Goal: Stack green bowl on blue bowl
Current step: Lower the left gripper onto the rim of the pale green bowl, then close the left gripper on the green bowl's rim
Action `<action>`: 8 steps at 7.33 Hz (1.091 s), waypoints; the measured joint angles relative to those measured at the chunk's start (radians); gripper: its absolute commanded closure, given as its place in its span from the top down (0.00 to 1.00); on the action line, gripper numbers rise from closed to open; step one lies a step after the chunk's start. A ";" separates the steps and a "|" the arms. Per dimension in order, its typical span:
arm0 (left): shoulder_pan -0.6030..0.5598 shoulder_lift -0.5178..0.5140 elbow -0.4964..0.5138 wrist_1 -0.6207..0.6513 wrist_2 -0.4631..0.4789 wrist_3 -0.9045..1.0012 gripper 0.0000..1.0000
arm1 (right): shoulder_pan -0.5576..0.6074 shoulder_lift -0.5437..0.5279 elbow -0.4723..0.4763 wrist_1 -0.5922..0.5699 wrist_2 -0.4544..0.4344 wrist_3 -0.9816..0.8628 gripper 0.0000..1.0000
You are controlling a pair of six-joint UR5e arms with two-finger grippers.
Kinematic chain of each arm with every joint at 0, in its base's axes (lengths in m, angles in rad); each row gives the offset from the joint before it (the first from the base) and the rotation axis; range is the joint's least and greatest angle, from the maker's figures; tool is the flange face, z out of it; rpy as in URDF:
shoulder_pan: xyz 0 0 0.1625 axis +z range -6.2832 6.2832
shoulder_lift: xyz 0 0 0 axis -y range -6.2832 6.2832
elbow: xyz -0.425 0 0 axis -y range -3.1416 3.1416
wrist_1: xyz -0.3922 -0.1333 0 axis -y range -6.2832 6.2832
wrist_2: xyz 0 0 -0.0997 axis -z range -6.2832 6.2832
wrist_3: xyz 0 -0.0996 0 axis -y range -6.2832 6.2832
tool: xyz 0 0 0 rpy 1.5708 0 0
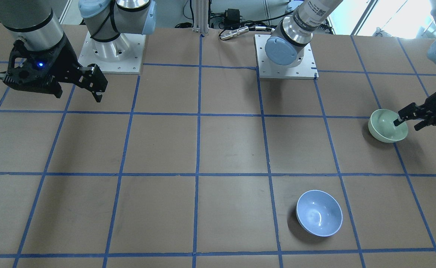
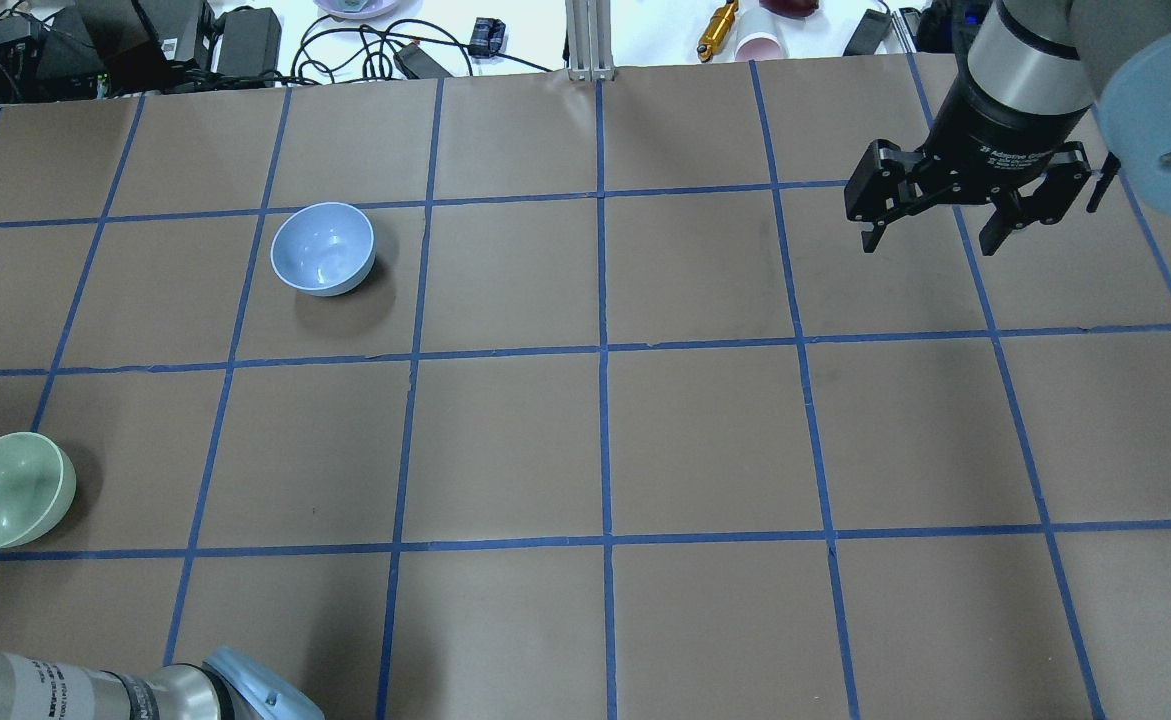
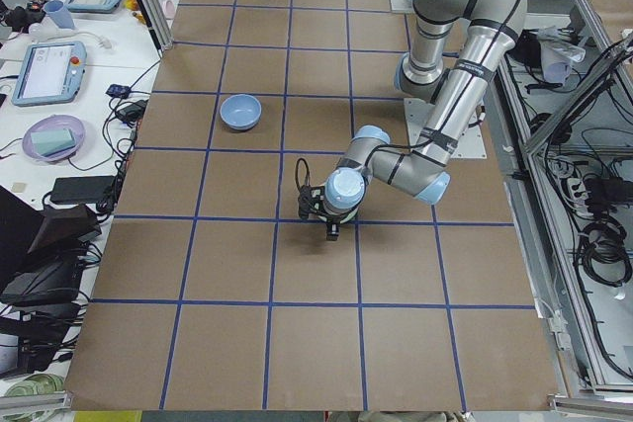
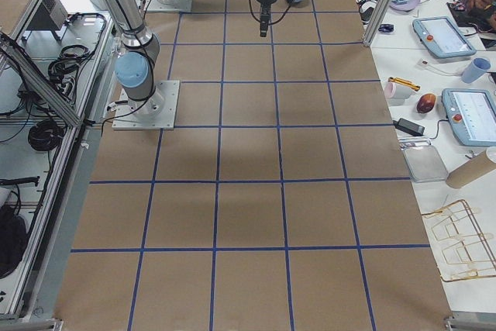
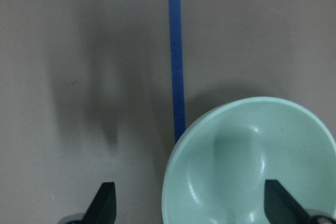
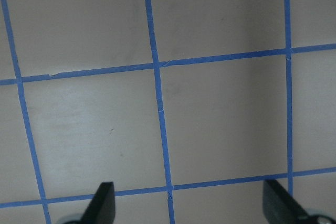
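Observation:
The green bowl [image 1: 385, 128] sits upright well in from the table's edges on my left side; it also shows in the overhead view [image 2: 7, 490] and the left wrist view [image 5: 252, 166]. My left gripper [image 1: 407, 124] is open and low over it, one finger [image 5: 275, 205] above the bowl's inside, the other finger [image 5: 105, 205] outside over the table, so the jaws straddle its wall. The blue bowl [image 1: 319, 213] stands alone, upright and empty, farther out on the table [image 2: 323, 248]. My right gripper [image 2: 935, 225] is open and empty, raised on the far side of the table from both bowls.
The brown table [image 2: 705, 440] carries a blue tape grid. Cables, a cup and small tools [image 2: 735, 30] lie beyond its far edge. The arm bases [image 1: 286, 56] stand at the robot's side of the table.

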 measured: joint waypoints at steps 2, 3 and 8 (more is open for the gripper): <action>0.001 -0.024 0.000 0.002 0.003 0.012 0.98 | 0.000 0.000 0.000 0.000 0.000 0.000 1.00; 0.001 -0.032 0.000 0.005 0.010 0.013 0.98 | 0.000 0.000 0.000 0.000 -0.001 0.000 1.00; 0.001 -0.075 0.000 0.006 0.031 0.004 0.81 | 0.000 0.000 0.000 0.000 -0.001 0.000 1.00</action>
